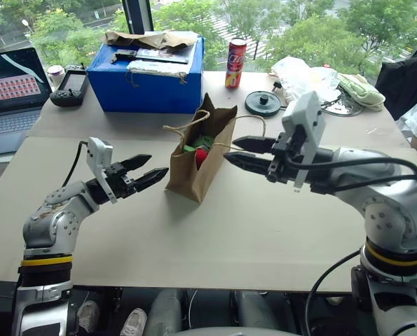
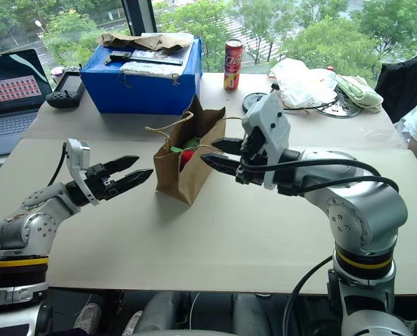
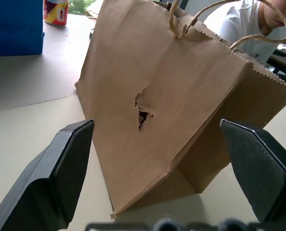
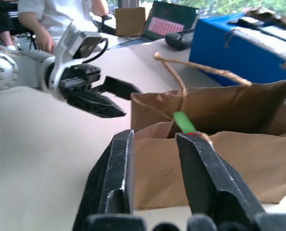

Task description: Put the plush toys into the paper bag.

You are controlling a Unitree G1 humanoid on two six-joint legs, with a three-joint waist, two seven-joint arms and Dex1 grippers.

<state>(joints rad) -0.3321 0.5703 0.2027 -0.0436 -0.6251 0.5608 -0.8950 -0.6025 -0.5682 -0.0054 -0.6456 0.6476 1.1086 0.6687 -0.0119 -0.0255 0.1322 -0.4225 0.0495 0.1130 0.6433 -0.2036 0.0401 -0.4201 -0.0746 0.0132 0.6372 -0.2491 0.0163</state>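
At the left of the head view, the left tool [image 1: 144,170] hovered just beside the paper bag [image 1: 197,164], its two black fingers spread wide and holding nothing. The brown bag stood upright at the centre of the pale tabletop [image 1: 215,241], a small tear in its near side. Inside its open mouth lay the plush toys: the light-green blob [image 1: 202,143] and the red chili pepper [image 1: 201,157]. To the right, the right tool [image 1: 240,152] hung level by the bag's rim, fingers close together with a narrow gap, gripping nothing. Both toys appeared to be in, so the sound move would be to draw both tools straight back without snagging the cord handles [image 1: 183,128] or tipping the bag.
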